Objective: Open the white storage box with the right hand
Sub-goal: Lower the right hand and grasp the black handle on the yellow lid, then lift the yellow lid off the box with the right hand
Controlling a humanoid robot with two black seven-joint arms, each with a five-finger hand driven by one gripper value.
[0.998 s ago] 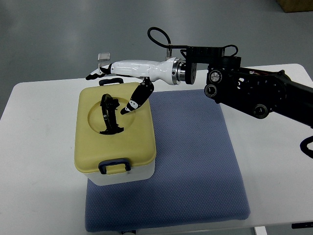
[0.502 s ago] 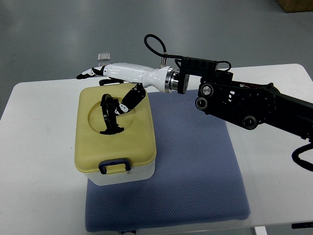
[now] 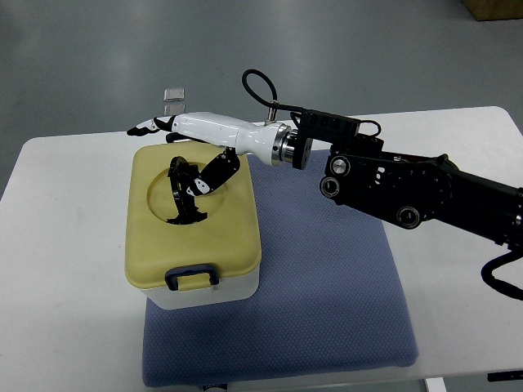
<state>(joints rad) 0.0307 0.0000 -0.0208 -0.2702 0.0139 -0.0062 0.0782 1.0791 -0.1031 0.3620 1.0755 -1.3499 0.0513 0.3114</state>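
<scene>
A white storage box [image 3: 204,292] with a pale yellow lid [image 3: 225,233] stands on the left part of a blue mat [image 3: 327,278]. The lid is down, with a black carry handle [image 3: 181,196] standing in its round recess and a dark blue latch [image 3: 191,278] at the front edge. My right hand [image 3: 176,155] reaches in from the right over the box's far edge. Its fingers [image 3: 143,128] stretch out past the back left corner, and its thumb [image 3: 208,175] points down beside the black handle. It holds nothing. My left arm does not show.
The box and mat rest on a white table [image 3: 65,269]. A small grey clip-like item [image 3: 173,95] lies on the floor beyond the table's far edge. My dark right forearm [image 3: 409,192] crosses above the mat's back right part.
My right hand has moved left and a little lower over the box's back edge. Its thumb now lies closer to the black handle. The lid has not moved.
</scene>
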